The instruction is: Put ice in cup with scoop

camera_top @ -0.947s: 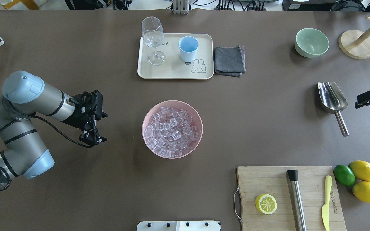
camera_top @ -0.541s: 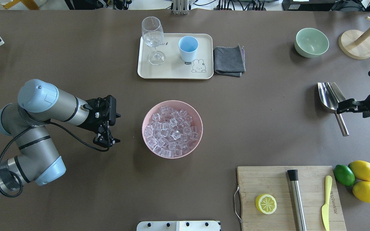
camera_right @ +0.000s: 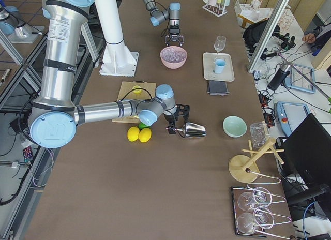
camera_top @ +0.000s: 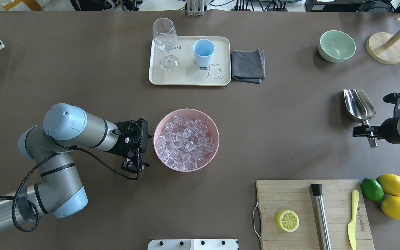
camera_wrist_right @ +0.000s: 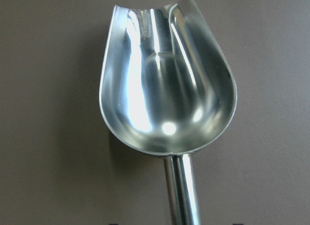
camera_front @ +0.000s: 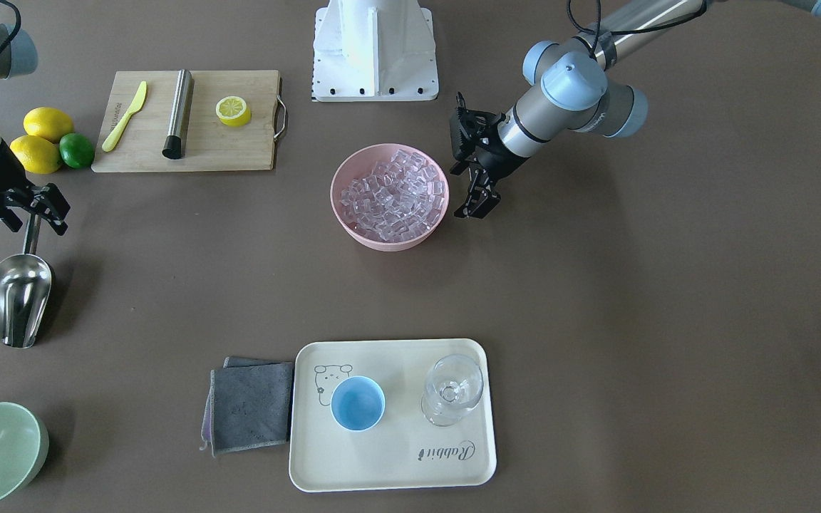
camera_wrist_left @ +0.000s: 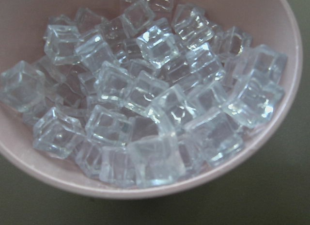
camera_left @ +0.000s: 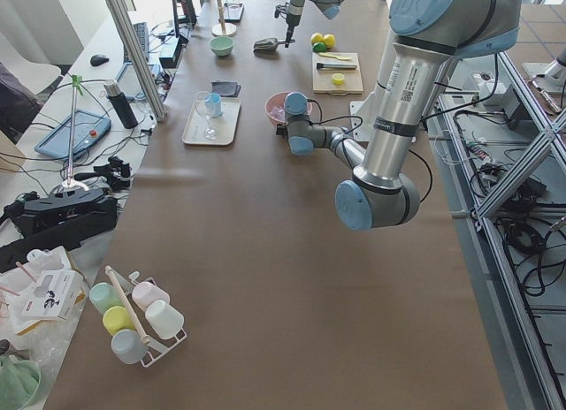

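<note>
The ice (camera_top: 185,140) fills a pink bowl (camera_top: 159,123) at the table's middle and also fills the left wrist view (camera_wrist_left: 145,104). My left gripper (camera_top: 136,167) is open and empty, close beside the bowl's left rim. The steel scoop (camera_top: 359,104) lies flat at the right, trough away from me. My right gripper (camera_top: 366,132) is open, low over the scoop's handle, with a finger on each side (camera_front: 29,217). The right wrist view looks along the handle into the empty trough (camera_wrist_right: 164,79). The light-blue cup (camera_top: 202,52) stands upright on the cream tray (camera_top: 186,79).
A stemmed glass (camera_top: 165,41) shares the tray; a grey cloth (camera_top: 248,65) lies beside it. A green bowl (camera_top: 336,46) and a wooden stand (camera_top: 385,48) are far right. A cutting board (camera_top: 290,194) with a lemon half, a steel cylinder and a knife is near right, with lemons and a lime (camera_top: 394,196) beside it.
My left arm has moved right, up to the ice bowl's rim. My right gripper has come in from the right edge and down over the scoop's handle.
</note>
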